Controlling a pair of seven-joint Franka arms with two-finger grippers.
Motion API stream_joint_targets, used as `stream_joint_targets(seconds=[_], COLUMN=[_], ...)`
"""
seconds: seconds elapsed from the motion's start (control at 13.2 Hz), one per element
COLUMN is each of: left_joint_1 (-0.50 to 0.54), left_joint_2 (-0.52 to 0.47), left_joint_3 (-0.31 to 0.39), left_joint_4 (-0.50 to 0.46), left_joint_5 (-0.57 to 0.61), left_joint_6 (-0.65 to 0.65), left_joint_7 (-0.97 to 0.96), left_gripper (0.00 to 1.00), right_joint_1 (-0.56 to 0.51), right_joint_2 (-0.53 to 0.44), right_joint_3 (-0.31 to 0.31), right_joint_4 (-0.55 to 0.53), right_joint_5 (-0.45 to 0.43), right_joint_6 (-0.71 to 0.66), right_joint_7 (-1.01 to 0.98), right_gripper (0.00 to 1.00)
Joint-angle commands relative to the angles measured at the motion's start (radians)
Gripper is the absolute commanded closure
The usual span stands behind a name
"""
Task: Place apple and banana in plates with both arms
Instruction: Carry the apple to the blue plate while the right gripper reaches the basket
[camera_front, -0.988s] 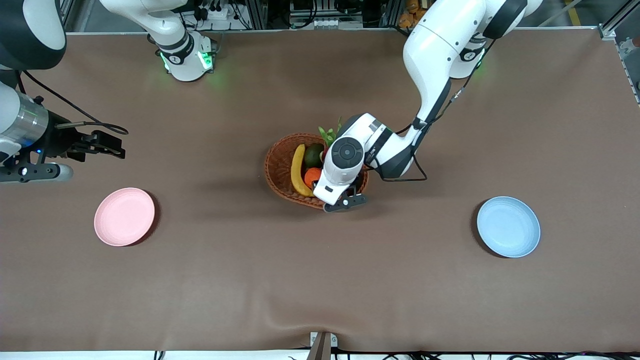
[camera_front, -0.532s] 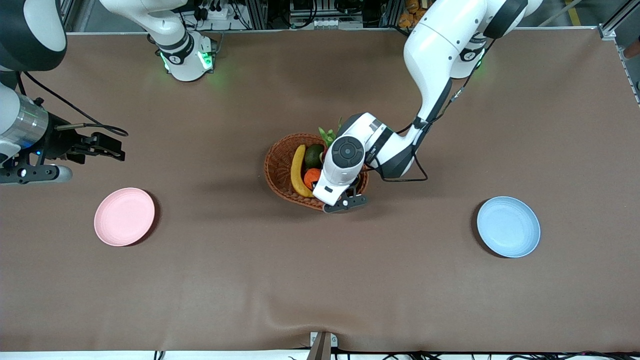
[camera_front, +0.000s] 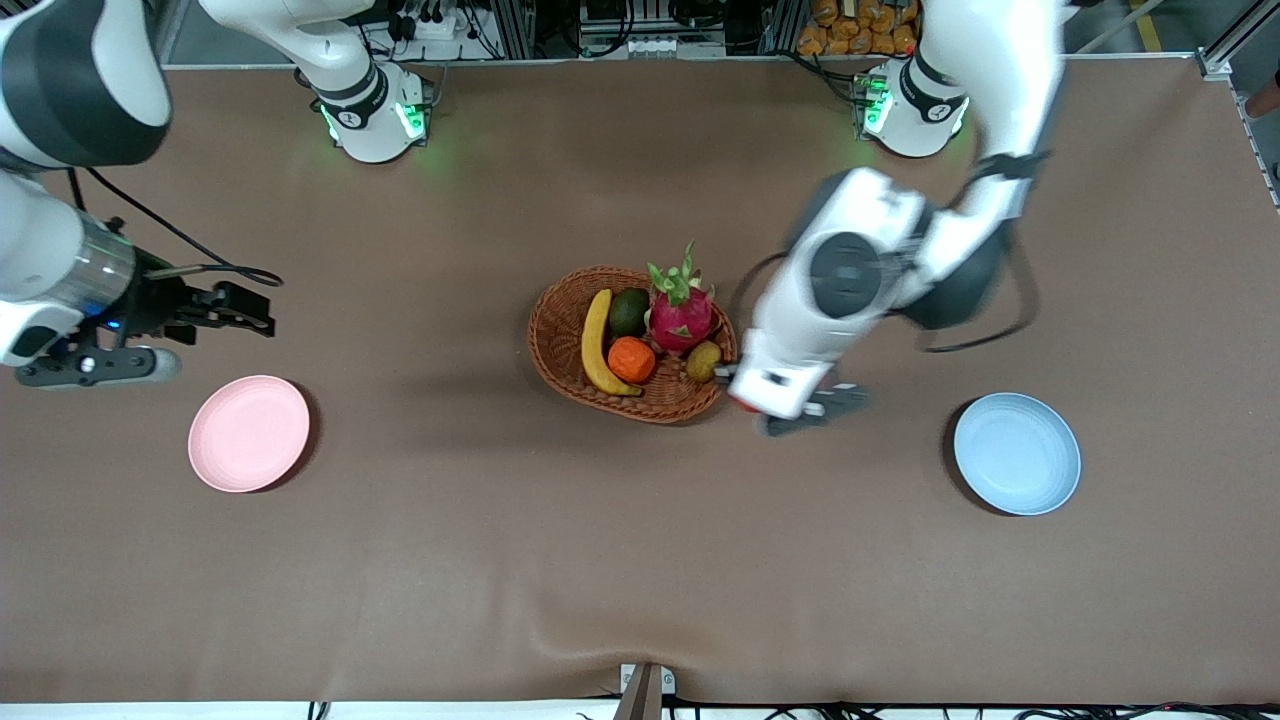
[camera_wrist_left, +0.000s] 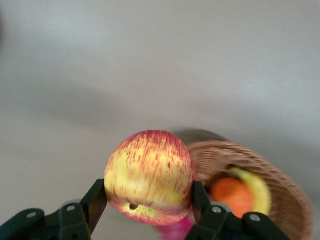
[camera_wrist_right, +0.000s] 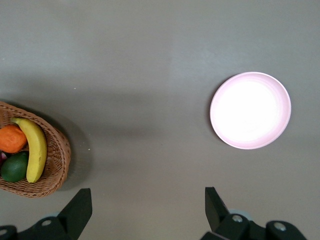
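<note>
My left gripper is shut on the red and yellow apple and holds it in the air over the bare table between the wicker basket and the light blue plate. In the left wrist view, the fingers clamp the apple on both sides. The banana lies in the basket; it also shows in the right wrist view. My right gripper is open and empty in the air near the pale pink plate, which also shows in the right wrist view.
The basket also holds a pink dragon fruit, an orange tangerine, a dark green fruit and a small brownish fruit. Both plates are empty. The arm bases stand along the table edge farthest from the front camera.
My left gripper has come up out of the basket with the apple and swung toward the blue plate. My right gripper has shifted a little toward the basket.
</note>
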Motion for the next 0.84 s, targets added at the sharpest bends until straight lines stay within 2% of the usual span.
stream_joint_targets(seconds=[0.0,0.15,0.3,0.46,0.61,0.76], left_joint_1=[0.136,0.241,0.346,0.425,0.511,0.532], left_joint_2=[-0.031,-0.038,-0.032,0.002,0.069,0.117], left_joint_3=[-0.001,-0.006,-0.009,-0.007,-0.007,-0.004], left_joint_4=[-0.060,-0.116,-0.177,-0.226,-0.220,-0.214], left_joint_5=[0.017,0.085,0.089,0.091,0.091,0.091], left_joint_6=[-0.088,-0.079,0.016,0.150,0.243,0.289], left_joint_7=[0.189,0.340,0.503,0.620,0.799,0.849], left_gripper=[1.00,1.00,1.00,1.00,1.00,1.00], right_joint_1=[0.111,0.142,0.206,0.245,0.301,0.352], right_joint_2=[0.073,0.078,0.095,0.111,0.112,0.144], right_joint_3=[-0.010,-0.007,-0.009,-0.007,-0.007,-0.007], right_joint_4=[0.016,0.005,-0.024,-0.117,-0.218,-0.255], right_joint_5=[-0.009,0.004,0.054,0.124,0.148,0.156], right_joint_6=[-0.001,-0.044,-0.026,0.104,0.266,0.348], right_joint_7=[0.010,0.011,0.014,0.100,0.154,0.238], right_gripper=[0.00,0.00,0.00,0.00,0.00,0.00])
